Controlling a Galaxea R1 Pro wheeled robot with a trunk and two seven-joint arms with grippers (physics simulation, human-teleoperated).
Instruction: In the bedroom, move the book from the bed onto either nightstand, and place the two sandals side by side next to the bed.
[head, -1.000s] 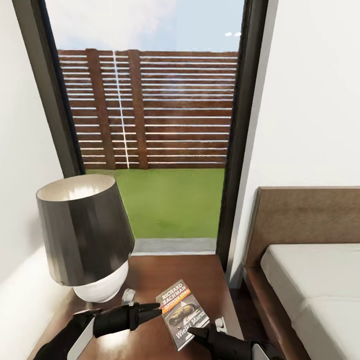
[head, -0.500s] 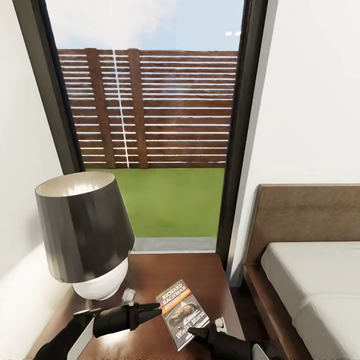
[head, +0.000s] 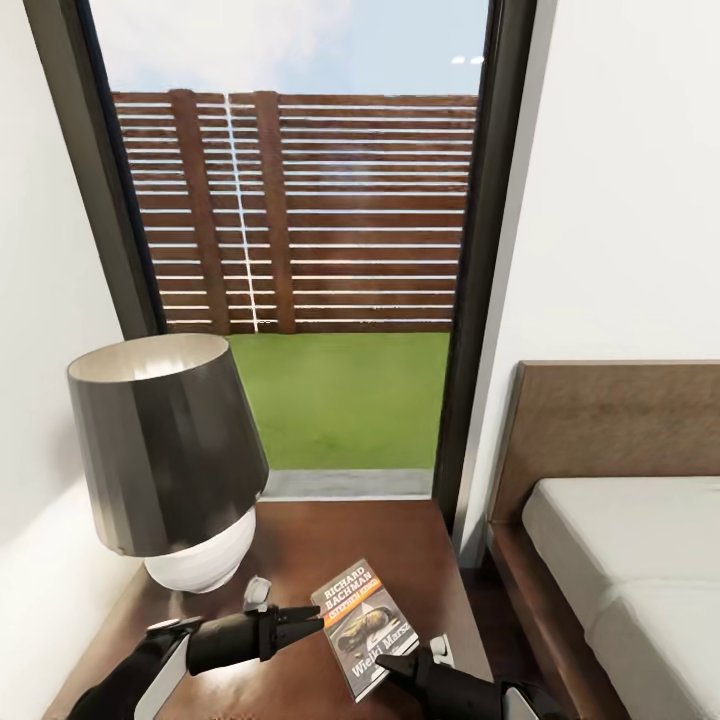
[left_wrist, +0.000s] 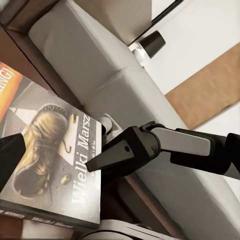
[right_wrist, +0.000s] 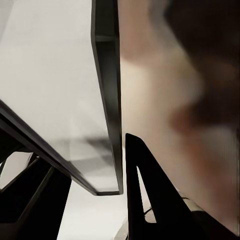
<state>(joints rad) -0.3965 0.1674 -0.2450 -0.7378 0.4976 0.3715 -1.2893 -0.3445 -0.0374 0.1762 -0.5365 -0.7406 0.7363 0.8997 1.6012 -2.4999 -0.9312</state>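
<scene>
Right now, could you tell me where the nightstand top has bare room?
The nightstand is bare behind the book, toward the window. The lamp crowds its left; both grippers flank the book at the front.

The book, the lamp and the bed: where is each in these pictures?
book (head: 363, 625), head view, middle of its cover
lamp (head: 165, 450), head view, dark shade
bed (head: 630, 560), head view, pale mattress

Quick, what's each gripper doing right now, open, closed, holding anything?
Left gripper: tips at the book edge; open or closed cannot be told.
Right gripper: at the book's near corner; cannot be told.
</scene>
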